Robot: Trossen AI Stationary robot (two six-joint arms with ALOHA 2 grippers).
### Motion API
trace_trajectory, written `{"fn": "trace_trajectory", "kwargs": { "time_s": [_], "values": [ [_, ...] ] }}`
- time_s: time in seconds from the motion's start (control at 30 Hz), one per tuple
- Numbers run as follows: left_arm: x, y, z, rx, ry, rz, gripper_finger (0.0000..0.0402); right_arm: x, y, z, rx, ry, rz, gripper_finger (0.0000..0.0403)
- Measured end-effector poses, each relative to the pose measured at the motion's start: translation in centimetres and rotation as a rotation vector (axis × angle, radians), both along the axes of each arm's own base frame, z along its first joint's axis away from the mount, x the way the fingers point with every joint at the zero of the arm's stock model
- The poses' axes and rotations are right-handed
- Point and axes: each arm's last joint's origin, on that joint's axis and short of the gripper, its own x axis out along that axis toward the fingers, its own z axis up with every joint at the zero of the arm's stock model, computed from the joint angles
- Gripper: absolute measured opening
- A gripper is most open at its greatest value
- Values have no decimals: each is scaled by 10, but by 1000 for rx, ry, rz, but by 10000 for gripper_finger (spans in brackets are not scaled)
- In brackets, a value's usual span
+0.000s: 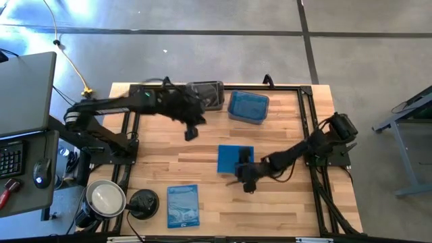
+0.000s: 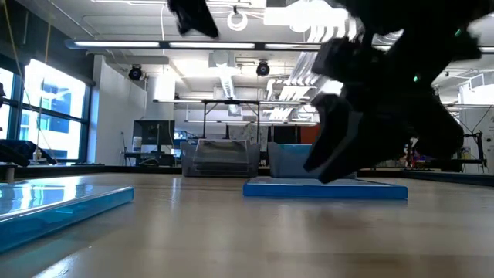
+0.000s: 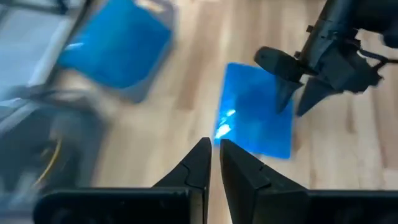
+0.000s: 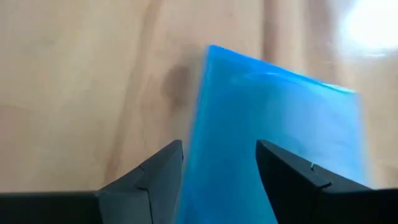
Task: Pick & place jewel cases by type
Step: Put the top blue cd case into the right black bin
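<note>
A blue jewel case (image 1: 233, 156) lies flat in the middle of the table. My right gripper (image 1: 241, 182) stands open at its near edge, slanting down, and in the right wrist view (image 4: 219, 146) the case (image 4: 273, 124) runs in between the two fingers. My left gripper (image 1: 191, 133) hangs in the air left of and beyond that case, with nothing in it; in its wrist view (image 3: 214, 152) the fingertips leave only a slit. A paler printed blue case (image 1: 183, 206) lies flat near the front edge. My right gripper comes at the blue case's near edge (image 4: 217, 186) slanting down from the table's right, one finger on each side of it. The case lies flat on the wood. I cannot tell whether a finger touches it.
Two translucent tubs stand at the far edge: a smoky one (image 1: 206, 94) with dark contents and one (image 1: 248, 106) showing blue inside. A round black object (image 1: 143, 202) and a round container (image 1: 104, 199) sit at the near left corner. Bare wood lies between the cases.
</note>
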Motion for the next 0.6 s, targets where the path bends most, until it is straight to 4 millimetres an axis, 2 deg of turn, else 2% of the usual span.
{"fn": "trace_trajectory", "kwargs": {
  "time_s": [0.1,0.17,0.23,0.3,0.5,0.6],
  "values": [
    [18,1,-46,-65,-69,-43,26,-2,17,13,-152,63,-69,199],
    [35,3,-73,-75,-169,-28,24,-3,27,22,-163,86,-108,199],
    [47,5,-104,-83,-185,-19,23,-6,34,27,-132,106,-138,199],
    [60,9,-122,-69,-210,-32,23,-10,38,26,-87,128,-151,199],
    [88,19,-165,-170,-107,-172,32,-23,37,10,-26,115,-250,199],
    [106,21,-174,-171,-108,-224,53,-23,36,8,-47,91,-255,200]
  ]
}}
